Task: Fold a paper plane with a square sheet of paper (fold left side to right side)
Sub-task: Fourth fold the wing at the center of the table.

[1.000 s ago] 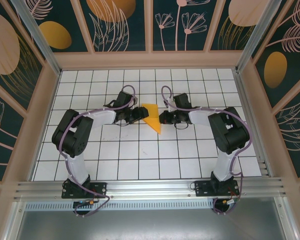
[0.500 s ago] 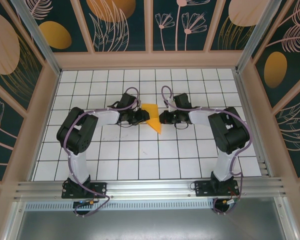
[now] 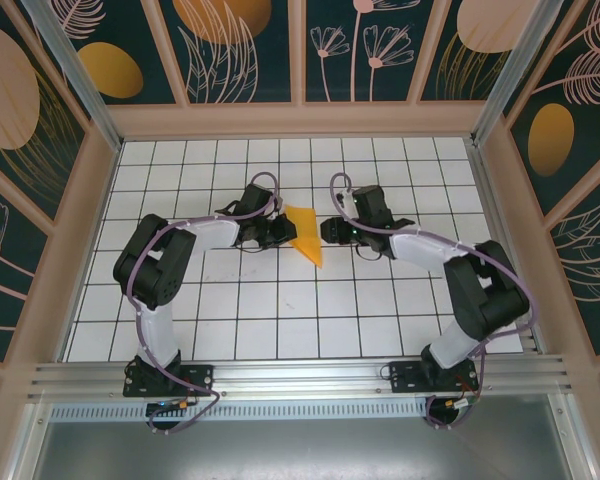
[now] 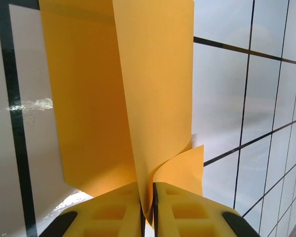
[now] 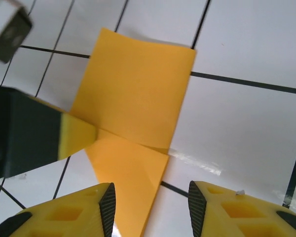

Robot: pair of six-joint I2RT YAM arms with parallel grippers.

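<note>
Top view, paper: I see the orange paper [image 3: 305,240] near the middle of the white table [image 3: 280,320], between my two arms, with one pointed corner toward the near edge
Top view, left gripper: my left gripper [image 3: 282,232] is at the left edge of the paper and touches it
Top view, right gripper: my right gripper [image 3: 327,232] is just beside the right edge of the paper
Left wrist, paper: one part of the paper [image 4: 93,98] lies flat on the tiles, and another part stands up and curls in toward my fingers
Left wrist, left gripper: the two yellow fingers [image 4: 113,212] are pressed together, with a thin edge of the paper pinched between them
Right wrist, paper: the paper [image 5: 138,84] has a flat four-sided part farther off and a pointed part nearer, with a fold line between them
Right wrist, right gripper: the yellow fingers [image 5: 106,207] stand apart and hold nothing; the pointed corner lies on the table in the gap
Right wrist, left gripper: it comes in from the left [image 5: 91,136], its yellow tip on the paper at the fold line
</note>
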